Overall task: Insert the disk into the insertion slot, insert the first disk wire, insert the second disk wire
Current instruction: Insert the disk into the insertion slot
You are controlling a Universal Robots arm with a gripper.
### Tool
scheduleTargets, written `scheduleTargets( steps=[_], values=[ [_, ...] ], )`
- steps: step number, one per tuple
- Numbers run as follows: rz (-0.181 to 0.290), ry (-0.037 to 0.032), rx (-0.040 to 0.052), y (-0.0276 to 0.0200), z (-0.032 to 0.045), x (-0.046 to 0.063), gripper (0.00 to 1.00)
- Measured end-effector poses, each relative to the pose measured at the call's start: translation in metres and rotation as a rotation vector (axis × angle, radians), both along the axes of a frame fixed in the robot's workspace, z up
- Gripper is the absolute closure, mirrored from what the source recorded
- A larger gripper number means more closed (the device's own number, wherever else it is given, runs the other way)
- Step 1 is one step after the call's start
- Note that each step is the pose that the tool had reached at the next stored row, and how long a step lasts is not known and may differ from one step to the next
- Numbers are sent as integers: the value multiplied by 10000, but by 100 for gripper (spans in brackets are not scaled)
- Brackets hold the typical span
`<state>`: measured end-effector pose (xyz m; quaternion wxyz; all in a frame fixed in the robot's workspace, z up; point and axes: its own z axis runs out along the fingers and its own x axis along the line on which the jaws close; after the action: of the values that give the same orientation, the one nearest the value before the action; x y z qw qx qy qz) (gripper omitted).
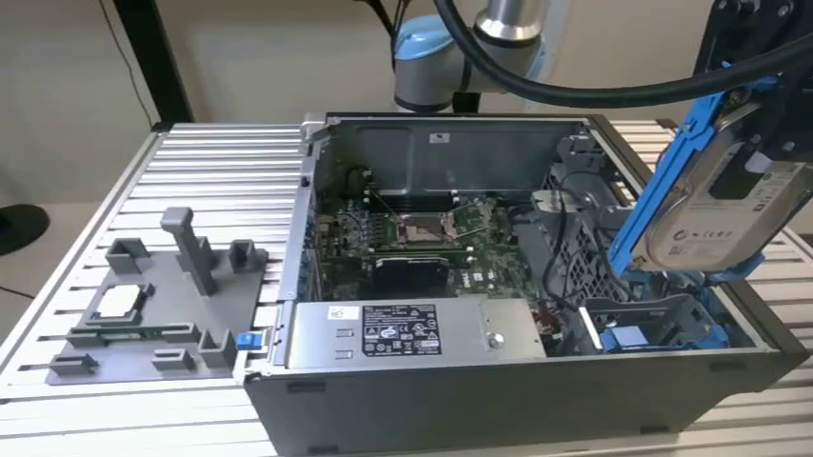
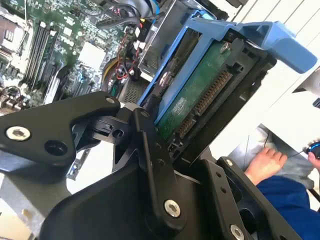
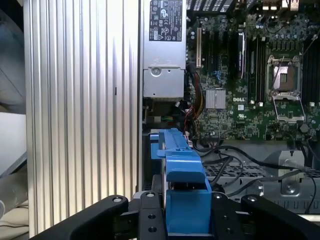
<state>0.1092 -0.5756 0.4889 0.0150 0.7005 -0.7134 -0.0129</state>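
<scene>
My gripper [image 1: 771,129] is shut on the disk [image 1: 718,205], a silver drive with a white label in a blue carrier frame. It hangs tilted, nearly on edge, above the case's front corner at the exterior view's right. Directly below is the insertion slot [image 1: 661,319], a grey bay with blue fittings [image 1: 623,340]. The second wrist view shows the disk's green circuit board [image 2: 200,95] and blue frame [image 2: 265,30] between the black fingers [image 2: 150,145]. The first wrist view shows the blue frame [image 3: 182,195] end-on in my gripper [image 3: 185,212]. Dark cables [image 1: 555,262] lie inside the case; I cannot tell which are the disk wires.
The open computer case [image 1: 508,381] stands on a ribbed metal table [image 1: 216,181]. A power-supply box [image 1: 394,333] and a perforated cage [image 1: 572,248] flank the bay. A grey fixture [image 1: 152,305] sits at the exterior view's left. A person's hand [image 2: 265,162] shows beyond the case.
</scene>
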Motion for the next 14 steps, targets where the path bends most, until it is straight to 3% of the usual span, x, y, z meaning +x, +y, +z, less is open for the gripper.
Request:
scheduleTargets(
  steps=[14],
  values=[
    [1, 0, 0, 0, -77, 2, 100]
  ],
)
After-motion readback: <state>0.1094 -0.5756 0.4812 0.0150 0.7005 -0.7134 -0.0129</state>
